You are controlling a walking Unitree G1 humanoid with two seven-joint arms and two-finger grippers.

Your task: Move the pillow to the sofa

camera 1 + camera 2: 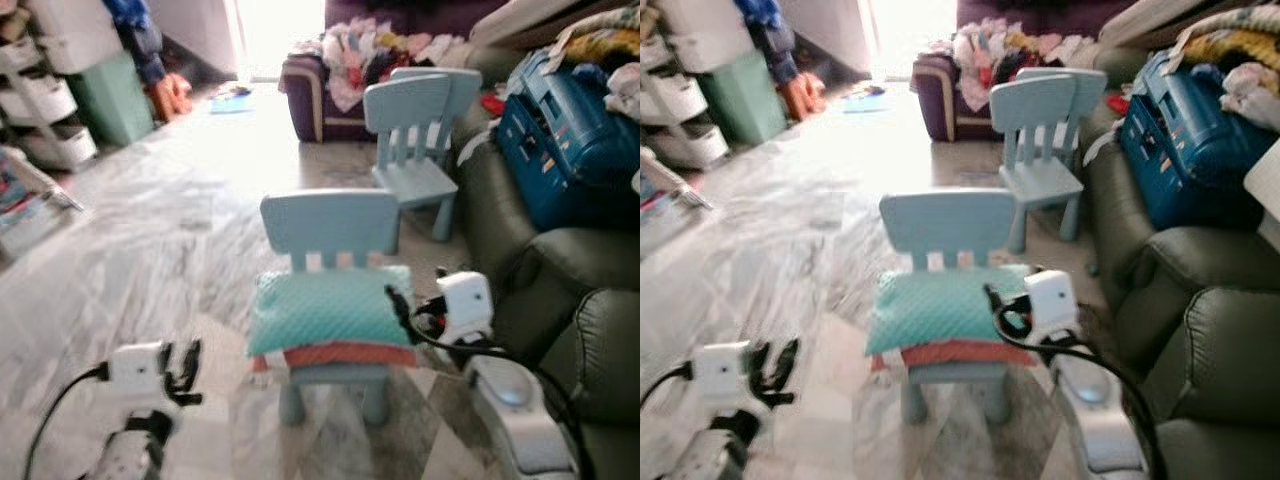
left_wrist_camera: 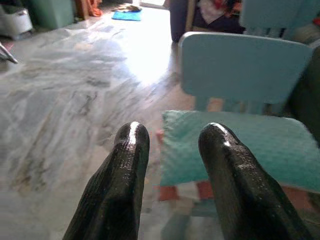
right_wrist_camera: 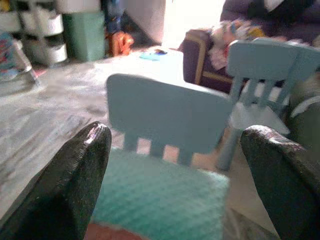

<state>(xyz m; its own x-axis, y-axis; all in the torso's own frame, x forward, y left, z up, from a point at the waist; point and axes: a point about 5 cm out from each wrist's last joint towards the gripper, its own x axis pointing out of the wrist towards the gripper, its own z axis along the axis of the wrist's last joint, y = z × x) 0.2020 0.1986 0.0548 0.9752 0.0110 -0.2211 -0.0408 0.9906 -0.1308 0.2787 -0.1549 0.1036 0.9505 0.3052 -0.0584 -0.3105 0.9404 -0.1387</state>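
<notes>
The right gripper [image 1: 392, 297] stands wide open just beside the teal dimpled fabric pillow [image 1: 328, 305], holding nothing. The left gripper [image 1: 182, 368], narrowly open and empty, hangs apart over the grey marble floor [image 1: 150, 230]. The pillow lies on the small pale-blue plastic chair [image 1: 333, 228] (atop a red cushion [image 1: 345, 354]), near the dark green leather sofa [image 1: 560, 300].

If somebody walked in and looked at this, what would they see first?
Probably the puffy teal pillow lying on the small pale blue plastic chair in the middle of the marble floor, with a red cushion under it. The right pincer is open at the pillow's right edge, and the left pincer, also open, is low to the chair's left. A dark green sofa sits on the right.
</notes>
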